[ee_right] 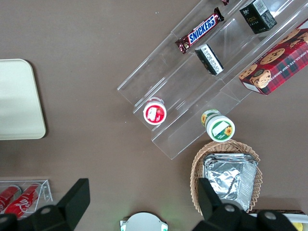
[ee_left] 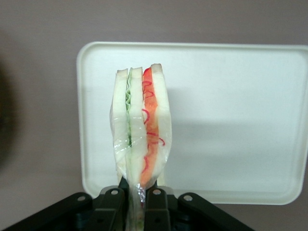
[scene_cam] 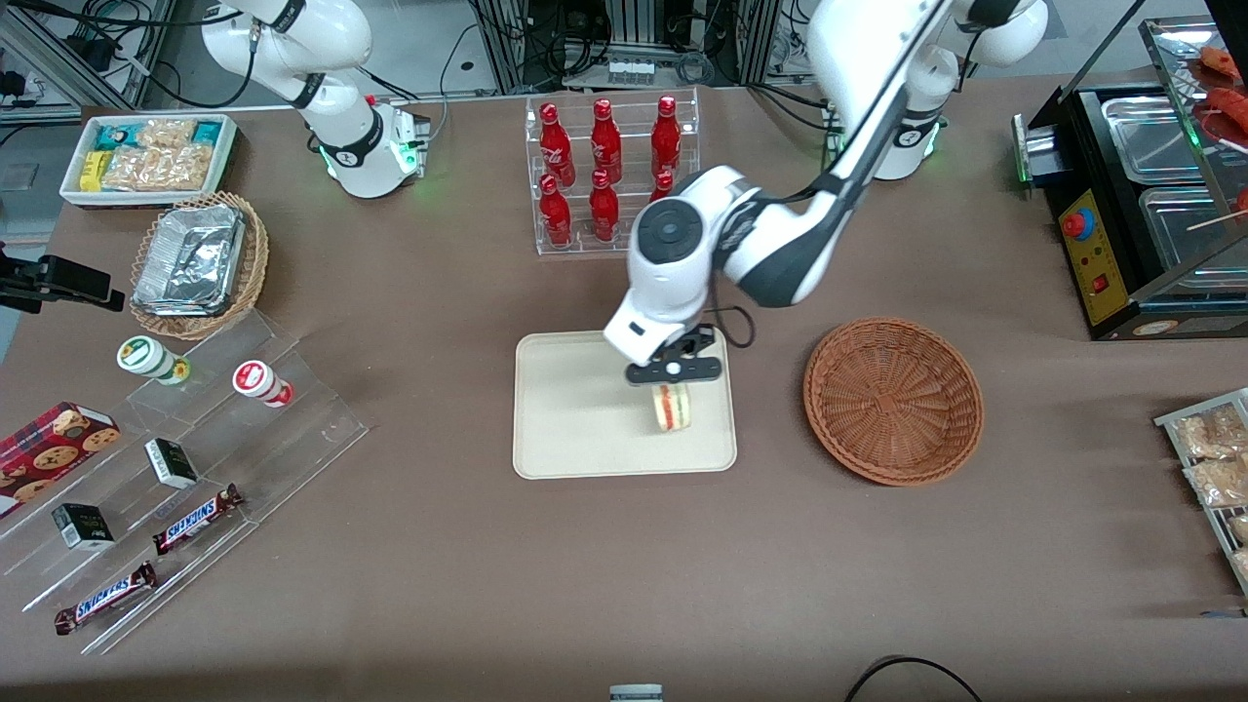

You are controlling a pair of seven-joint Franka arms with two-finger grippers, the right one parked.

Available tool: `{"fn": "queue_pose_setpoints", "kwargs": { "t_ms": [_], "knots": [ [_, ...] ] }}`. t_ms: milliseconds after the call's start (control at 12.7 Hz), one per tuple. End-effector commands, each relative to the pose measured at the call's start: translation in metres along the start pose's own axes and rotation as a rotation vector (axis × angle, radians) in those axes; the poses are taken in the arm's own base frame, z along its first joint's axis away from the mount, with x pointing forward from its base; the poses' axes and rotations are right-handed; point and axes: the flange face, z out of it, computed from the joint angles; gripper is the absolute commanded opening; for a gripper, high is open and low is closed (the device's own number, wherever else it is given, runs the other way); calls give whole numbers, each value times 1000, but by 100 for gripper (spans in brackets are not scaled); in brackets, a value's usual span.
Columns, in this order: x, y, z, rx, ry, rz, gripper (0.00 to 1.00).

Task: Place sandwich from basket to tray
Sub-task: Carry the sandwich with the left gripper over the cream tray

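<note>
— So, where is your gripper sitting?
— It's hanging over the tray, toward the edge nearest the basket, clamping the sandwich by its wrapped tip (filling edge facing the wrist camera).
— Is the sandwich touching down?
— You can't tell from the front; it's inside the rim, close to that edge.
— Room to move?
— Bare tray is spreading toward the parked arm's end; the bottle rack is standing farther from the front camera.

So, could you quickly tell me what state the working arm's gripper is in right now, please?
Gripper: shut on the sandwich, holding it above the tray.
</note>
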Motion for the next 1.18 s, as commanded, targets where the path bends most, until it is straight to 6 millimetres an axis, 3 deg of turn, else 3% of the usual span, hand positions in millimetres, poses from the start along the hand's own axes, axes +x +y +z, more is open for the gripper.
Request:
{"fn": "queue_pose_setpoints", "kwargs": {
  "t_ms": [0, 632, 1105],
  "knots": [
    [3, 25, 21, -18, 38, 39, 0],
    [-10, 46, 73, -55, 48, 57, 0],
    [-10, 48, 79, -68, 53, 65, 0]
  ]
}}
